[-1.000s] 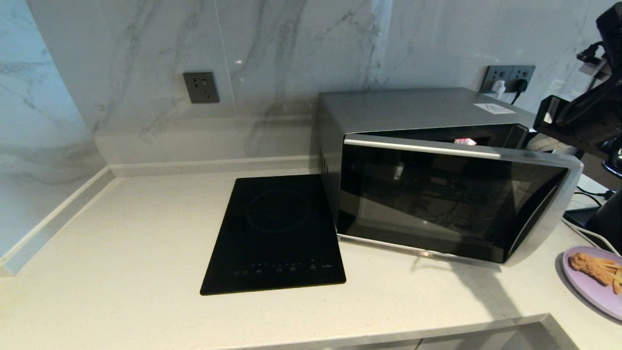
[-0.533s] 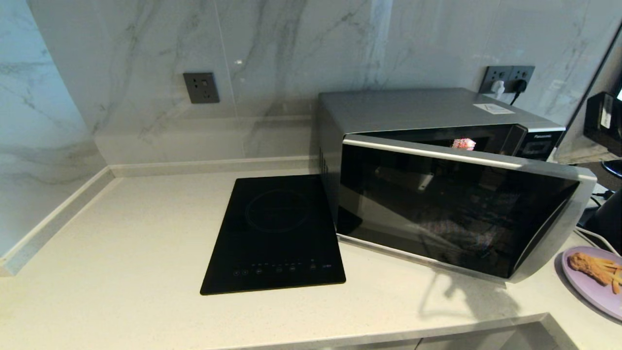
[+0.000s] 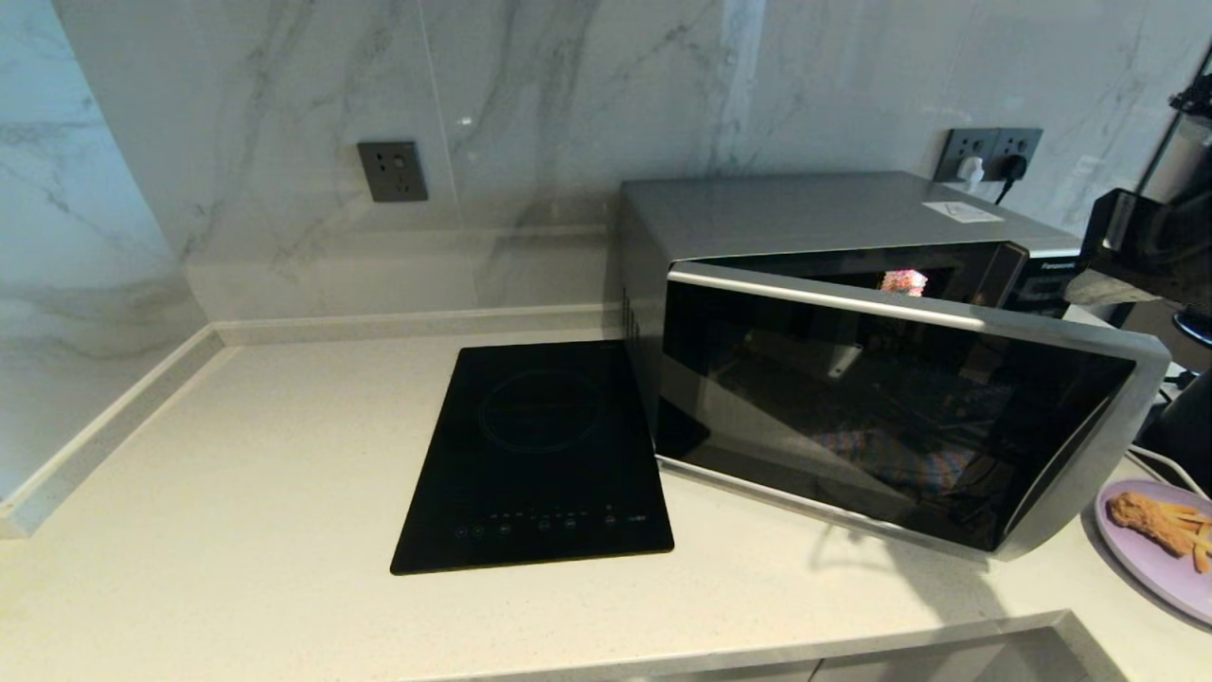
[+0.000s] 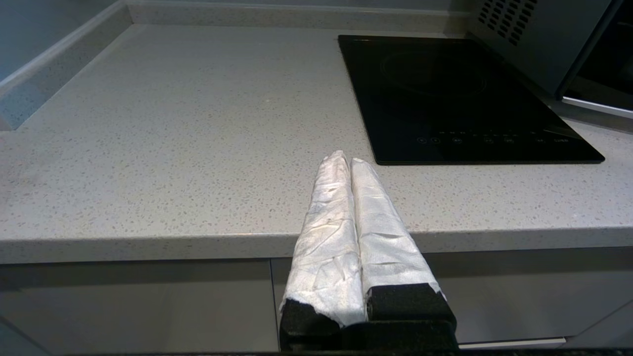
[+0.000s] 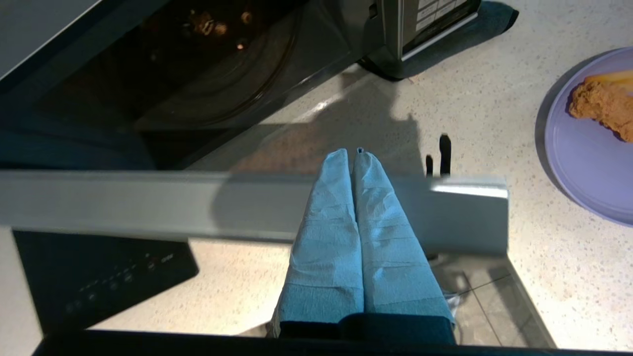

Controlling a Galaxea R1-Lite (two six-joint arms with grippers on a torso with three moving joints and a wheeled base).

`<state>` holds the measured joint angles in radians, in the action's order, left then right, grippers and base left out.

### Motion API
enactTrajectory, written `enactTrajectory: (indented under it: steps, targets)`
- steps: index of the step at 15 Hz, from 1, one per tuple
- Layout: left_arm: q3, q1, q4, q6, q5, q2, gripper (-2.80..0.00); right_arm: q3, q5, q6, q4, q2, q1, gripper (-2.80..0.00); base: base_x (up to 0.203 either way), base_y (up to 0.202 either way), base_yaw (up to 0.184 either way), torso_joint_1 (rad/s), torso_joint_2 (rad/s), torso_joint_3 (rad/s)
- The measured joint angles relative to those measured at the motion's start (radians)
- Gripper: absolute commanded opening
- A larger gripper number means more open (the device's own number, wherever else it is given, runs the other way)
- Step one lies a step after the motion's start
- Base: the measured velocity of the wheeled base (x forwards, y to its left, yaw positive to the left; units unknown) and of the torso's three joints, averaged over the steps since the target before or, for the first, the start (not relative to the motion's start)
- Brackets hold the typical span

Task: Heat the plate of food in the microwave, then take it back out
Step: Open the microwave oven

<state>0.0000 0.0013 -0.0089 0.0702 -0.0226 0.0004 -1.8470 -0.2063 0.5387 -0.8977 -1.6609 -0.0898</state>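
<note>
Hovering my right gripper point(image 5: 352, 152) above the top edge of the microwave door point(image 5: 247, 202), fingers pressed together, holding nothing. Panasonic microwave point(image 3: 833, 213) stands on the countertop point(image 3: 237, 455) with its door swung partly open, glass turntable point(image 5: 232, 74) visible inside. Plate of food point(image 3: 1150, 559) sits on the counter just right of the open door, fried chicken piece and fries on it. Induction hob point(image 3: 540, 455) lies left of microwave. My left gripper point(image 4: 346, 160) sits parked off the counter's front edge, fingers closed, empty.
</note>
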Motion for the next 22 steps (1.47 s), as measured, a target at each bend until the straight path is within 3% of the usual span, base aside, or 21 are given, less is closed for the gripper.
enactTrajectory:
  steps: [8,16,22]
  targets:
    - [0.0,0.0,0.0,0.0,0.0,0.0,-2.8,-0.011,0.017,-0.004,-0.019,-0.047,0.006,-2.8,0.0,0.0,0.0,0.0,0.0,0.0]
    - [0.0,0.0,0.0,0.0,0.0,0.0,-2.8,0.032,0.172,-0.004,-0.15,0.047,-0.001,-2.8,0.0,0.0,0.0,0.0,0.0,0.0]
    - [0.0,0.0,0.0,0.0,0.0,0.0,-2.8,0.121,0.2,0.003,-0.204,0.143,-0.091,-2.8,0.0,0.0,0.0,0.0,0.0,0.0]
